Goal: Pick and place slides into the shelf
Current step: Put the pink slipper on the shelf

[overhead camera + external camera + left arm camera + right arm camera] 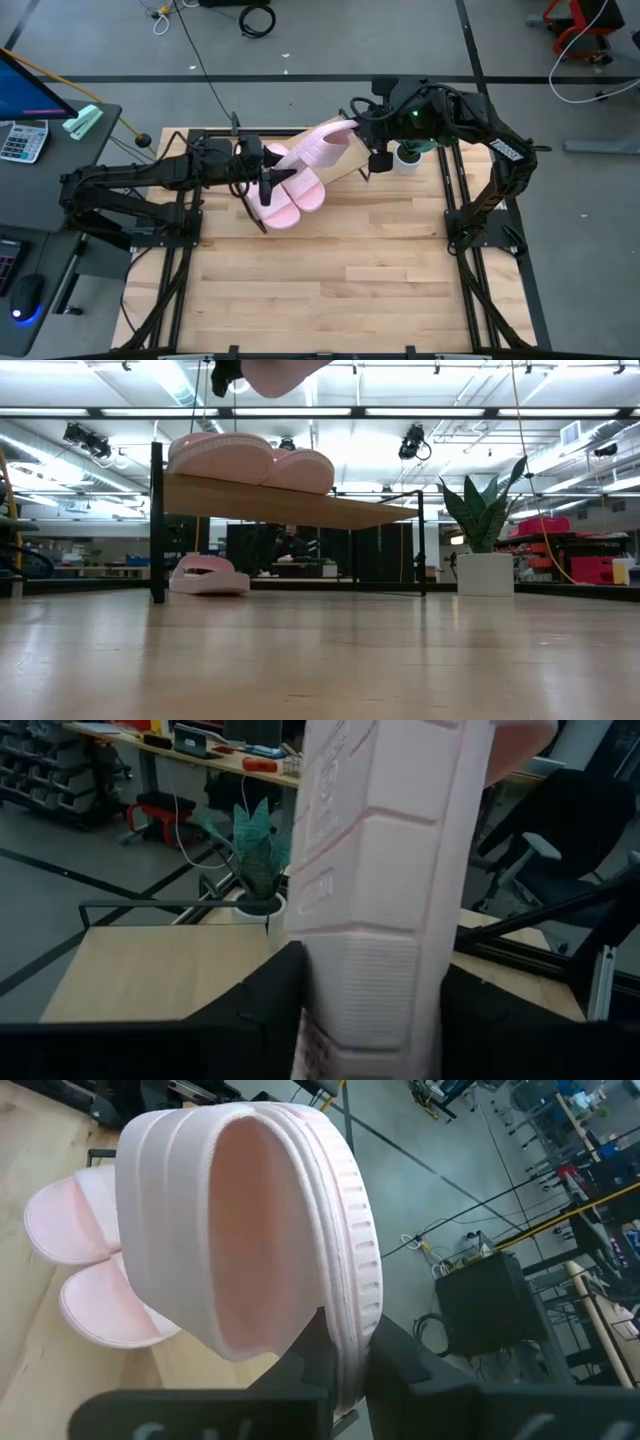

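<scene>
A pale pink slide point(322, 146) hangs in the air above the shelf point(345, 165), between both grippers. My right gripper point(358, 130) is shut on its far-right end and my left gripper point(268, 168) is closing on its other end. Two more slides point(290, 197) lie side by side on the slanted shelf board point(300, 505), soles down. Another slide point(208, 575) lies on the tabletop under the shelf's left part. My left gripper has the slide's sole point(375, 920) between its two fingers point(262, 1010), which stand at its footbed side and its underside near the end closest to that arm. The fingers come level from the table's left and lie along the slide. The slide is clear of the shelf. My right gripper pinches the ribbed rim of the sole point(350, 1315) at the end next to the wide strap point(165, 1210). One finger is on the footbed side and one on the underside. It comes slanting down from the table's right. The slide is lifted clear.
A potted plant in a white pot point(408, 155) stands at the shelf's right end, close under my right arm. The shelf's black frame posts point(157, 525) stand upright at its corners. The near half of the wooden tabletop point(330, 290) is bare.
</scene>
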Controlling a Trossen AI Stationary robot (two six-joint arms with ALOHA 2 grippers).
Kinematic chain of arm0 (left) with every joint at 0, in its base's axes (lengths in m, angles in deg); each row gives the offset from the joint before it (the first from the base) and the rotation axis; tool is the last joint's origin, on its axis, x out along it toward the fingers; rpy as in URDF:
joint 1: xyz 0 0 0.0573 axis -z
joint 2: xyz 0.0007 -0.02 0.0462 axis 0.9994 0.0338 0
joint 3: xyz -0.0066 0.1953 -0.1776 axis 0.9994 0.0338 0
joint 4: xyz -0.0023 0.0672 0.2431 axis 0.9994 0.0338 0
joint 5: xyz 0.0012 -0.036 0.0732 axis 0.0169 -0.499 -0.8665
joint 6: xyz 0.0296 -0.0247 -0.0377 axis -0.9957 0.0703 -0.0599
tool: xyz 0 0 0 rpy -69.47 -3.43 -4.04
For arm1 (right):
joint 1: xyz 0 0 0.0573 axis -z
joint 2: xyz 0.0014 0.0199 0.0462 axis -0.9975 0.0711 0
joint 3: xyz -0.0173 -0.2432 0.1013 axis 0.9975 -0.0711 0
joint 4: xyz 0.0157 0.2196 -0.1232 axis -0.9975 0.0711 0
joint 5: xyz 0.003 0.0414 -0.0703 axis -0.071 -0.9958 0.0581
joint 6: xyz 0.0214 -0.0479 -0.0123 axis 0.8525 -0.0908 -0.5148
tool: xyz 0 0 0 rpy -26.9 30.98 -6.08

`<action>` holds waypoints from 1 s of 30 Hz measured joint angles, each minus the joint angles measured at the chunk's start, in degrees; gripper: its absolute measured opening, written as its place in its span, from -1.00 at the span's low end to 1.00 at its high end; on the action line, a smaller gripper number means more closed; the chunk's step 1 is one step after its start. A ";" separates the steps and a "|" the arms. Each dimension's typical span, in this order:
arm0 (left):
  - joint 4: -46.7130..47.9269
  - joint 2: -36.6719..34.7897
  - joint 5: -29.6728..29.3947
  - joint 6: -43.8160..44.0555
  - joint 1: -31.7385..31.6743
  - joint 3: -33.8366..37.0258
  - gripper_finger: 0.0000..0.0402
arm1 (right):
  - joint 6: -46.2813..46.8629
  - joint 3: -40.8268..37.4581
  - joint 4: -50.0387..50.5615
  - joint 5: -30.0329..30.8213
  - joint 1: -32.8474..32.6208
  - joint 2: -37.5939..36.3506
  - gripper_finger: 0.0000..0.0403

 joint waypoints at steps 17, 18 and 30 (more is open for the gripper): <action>-0.50 0.02 -2.69 3.40 0.04 0.04 -0.62 | -0.68 0.00 -0.41 0.69 0.00 -0.04 -0.33; -0.93 0.02 -2.79 4.04 0.04 0.04 -0.61 | -1.00 0.01 -0.41 1.52 0.00 -0.08 -0.28; -6.26 0.82 -10.09 16.97 0.35 0.09 -0.62 | -0.32 0.01 -0.06 16.12 0.00 -1.82 0.13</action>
